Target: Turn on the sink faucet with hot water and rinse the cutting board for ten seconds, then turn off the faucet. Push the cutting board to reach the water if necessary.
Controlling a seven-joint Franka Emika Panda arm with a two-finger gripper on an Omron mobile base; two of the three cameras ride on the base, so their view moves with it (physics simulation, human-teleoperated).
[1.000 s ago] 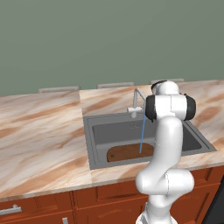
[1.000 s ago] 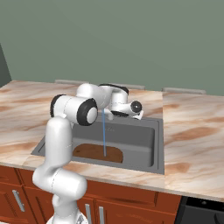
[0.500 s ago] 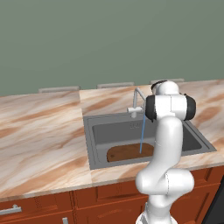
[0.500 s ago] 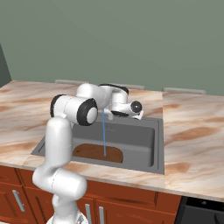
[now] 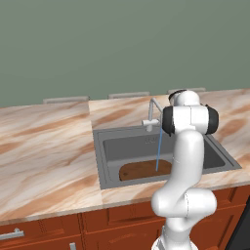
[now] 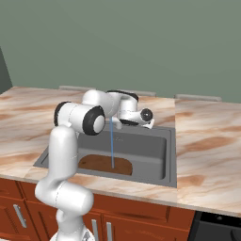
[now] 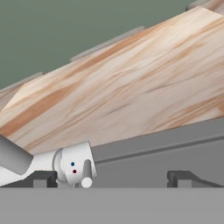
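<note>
Running from the sink faucet (image 5: 153, 113), the water (image 5: 158, 149) strikes the cutting board (image 5: 145, 170) below it. The tool (image 7: 110, 178) hovers near the faucet, open and empty. A careless approach could nudge the lever toward cold.

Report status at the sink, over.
Gripper open beside faucet. Water running onto board in sink. Nothing in the way.
</note>
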